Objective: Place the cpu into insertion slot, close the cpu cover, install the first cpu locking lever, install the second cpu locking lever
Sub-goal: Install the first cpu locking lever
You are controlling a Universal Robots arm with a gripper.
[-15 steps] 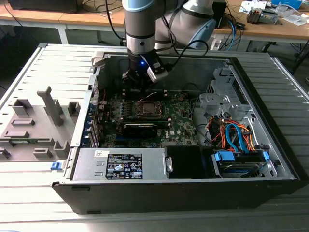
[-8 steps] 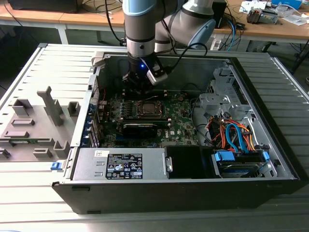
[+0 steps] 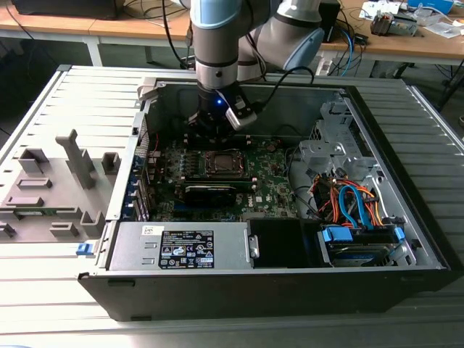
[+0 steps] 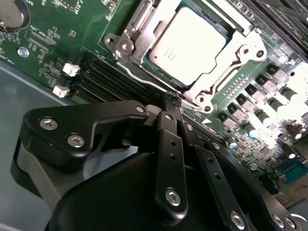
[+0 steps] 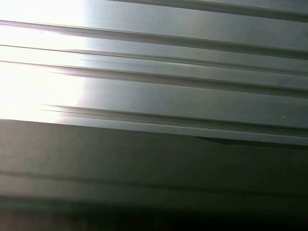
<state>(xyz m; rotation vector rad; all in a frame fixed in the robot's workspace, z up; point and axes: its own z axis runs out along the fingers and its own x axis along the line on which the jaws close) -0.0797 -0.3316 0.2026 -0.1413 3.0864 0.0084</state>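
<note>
The cpu [image 4: 190,43] lies flat in the insertion slot [image 3: 220,164], silvery face up. The cpu cover [image 4: 231,50], a silver frame plate with a square window, lies closed down around it. A thin wire locking lever [image 4: 144,78] runs along the socket's edge nearest the gripper; another lever [image 4: 138,18] lies along an adjoining edge. My gripper [image 4: 172,97] is shut, its black fingertips pressed together right at the near lever; whether they touch it I cannot tell. In the exterior view the gripper [image 3: 212,129] hangs just behind the socket, inside the open computer case.
Black memory slots [image 4: 103,79] sit beside the socket. A long black card [image 3: 210,192] lies in front of it. The power supply [image 3: 181,246] and a drive bay with blue and orange cables [image 3: 355,210] line the case. A grey fixture [image 3: 58,188] stands on the exterior view's left.
</note>
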